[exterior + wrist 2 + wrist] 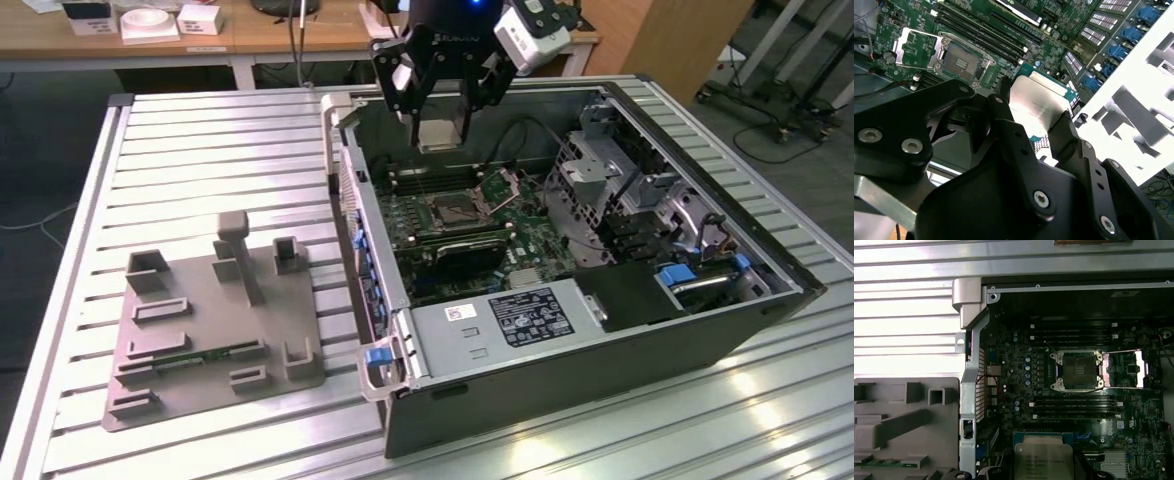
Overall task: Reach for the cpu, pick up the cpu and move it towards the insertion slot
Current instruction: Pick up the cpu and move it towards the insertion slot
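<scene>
My gripper (442,130) hangs over the back part of the open computer case, shut on the cpu (441,134), a flat silvery square with a thin green rim. In the second wrist view the cpu (1041,100) sits clamped by its edges between the black fingers (1064,131). The first wrist view shows the cpu (1043,461) level, its printed metal top facing the camera. The insertion slot (451,209) is a silver-framed socket on the green motherboard, below and in front of the held chip. Its hinged plate is swung open in both wrist views (961,62) (1076,370).
Long memory slots (1074,407) flank the socket. The case walls (350,200) and the drive cage (601,170) ring the motherboard. A grey plastic tray (200,330) lies on the slatted metal table (200,150) at the exterior view's left. A desk with white boxes (147,25) stands behind.
</scene>
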Controlling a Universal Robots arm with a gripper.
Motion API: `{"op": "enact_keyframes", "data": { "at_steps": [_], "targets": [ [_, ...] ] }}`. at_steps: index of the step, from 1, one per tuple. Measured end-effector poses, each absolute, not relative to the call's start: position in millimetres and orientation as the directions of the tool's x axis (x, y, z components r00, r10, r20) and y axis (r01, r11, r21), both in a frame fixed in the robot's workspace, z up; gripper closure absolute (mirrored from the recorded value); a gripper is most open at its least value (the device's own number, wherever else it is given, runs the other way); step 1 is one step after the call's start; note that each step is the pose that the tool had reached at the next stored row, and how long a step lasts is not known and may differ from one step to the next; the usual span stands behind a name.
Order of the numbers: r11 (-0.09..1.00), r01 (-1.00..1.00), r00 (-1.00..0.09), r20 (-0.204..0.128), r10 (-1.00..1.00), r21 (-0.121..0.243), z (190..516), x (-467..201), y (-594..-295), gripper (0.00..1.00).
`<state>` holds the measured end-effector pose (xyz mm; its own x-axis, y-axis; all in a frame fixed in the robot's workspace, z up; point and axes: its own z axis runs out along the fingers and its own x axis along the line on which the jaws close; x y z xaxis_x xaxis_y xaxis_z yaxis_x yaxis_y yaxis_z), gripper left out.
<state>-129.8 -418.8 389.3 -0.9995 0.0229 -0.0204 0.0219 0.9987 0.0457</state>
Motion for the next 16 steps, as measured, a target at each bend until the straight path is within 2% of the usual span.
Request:
{"op": "enact_keyframes", "data": {
  "at_steps": [16],
  "targets": [
    [0.999,0.022,-1.000,-0.020,0.023,0.046,388.4,-129.8,-399.2,0.46]
  ]
}}
